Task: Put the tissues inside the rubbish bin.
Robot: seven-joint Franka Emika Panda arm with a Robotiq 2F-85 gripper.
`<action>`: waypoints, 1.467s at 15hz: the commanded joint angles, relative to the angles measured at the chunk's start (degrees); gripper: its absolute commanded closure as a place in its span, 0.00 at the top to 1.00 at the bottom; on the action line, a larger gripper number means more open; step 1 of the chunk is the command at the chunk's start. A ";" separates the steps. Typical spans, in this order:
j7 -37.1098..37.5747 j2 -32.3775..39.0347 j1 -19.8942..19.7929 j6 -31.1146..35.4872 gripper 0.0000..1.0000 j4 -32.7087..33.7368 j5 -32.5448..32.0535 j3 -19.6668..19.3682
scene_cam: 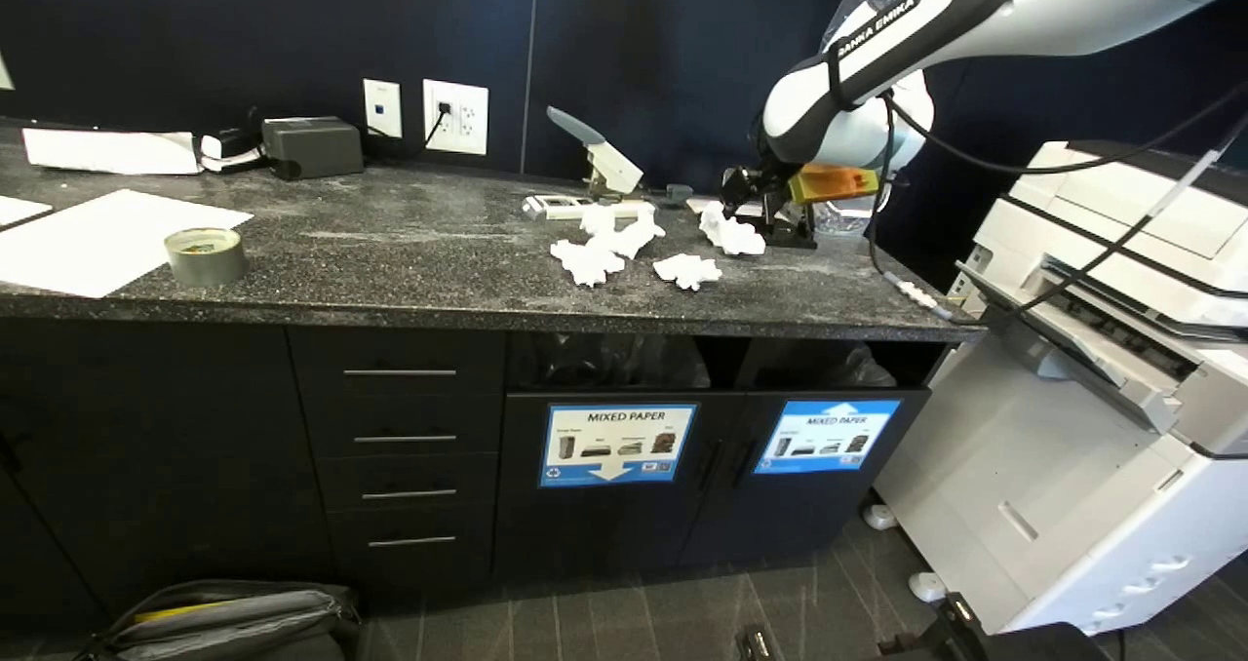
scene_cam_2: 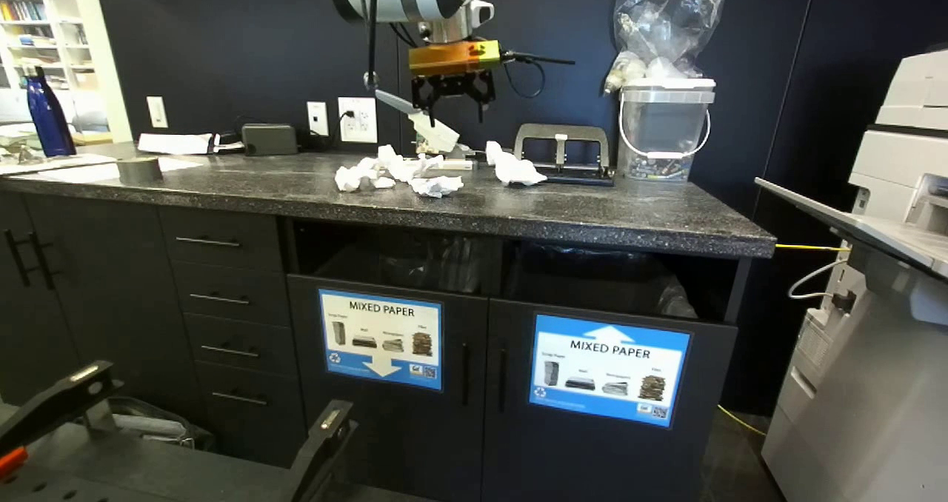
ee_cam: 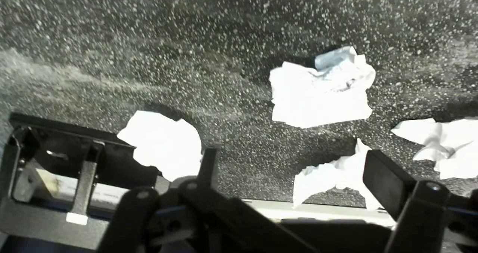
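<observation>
Pincer (scene_cam_2: 457,121), jaws spread wide, hangs above table (scene_cam_2: 592,206). In an exterior view, tissues (scene_cam_2: 437,185) lie at its four-to-eight o'clock.

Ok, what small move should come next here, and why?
Perhaps line the black two-fingered gripper up over the crumpled white paper tissue topmost in the wrist view: the jaws stand open and hold nothing, and that tissue lies apart from the others on the speckled dark countertop.

“MIXED PAPER” door signs (scene_cam_2: 609,369), “EMIKA” arm (scene_cam: 975,18)
</observation>
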 commanded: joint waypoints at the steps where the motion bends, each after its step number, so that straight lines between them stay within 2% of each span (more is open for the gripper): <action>1: -6.72 7.23 2.46 -3.63 1.00 11.41 1.01 -1.04; 5: -11.55 15.91 3.87 -7.74 1.00 23.59 -0.27 -2.26; 12: -14.00 29.92 5.76 -10.30 1.00 42.50 -1.92 -6.30; 18: -13.09 40.46 6.71 -8.68 1.00 56.88 -2.75 -8.86; 22: -6.19 47.82 7.39 -0.90 1.00 65.69 -2.26 -12.26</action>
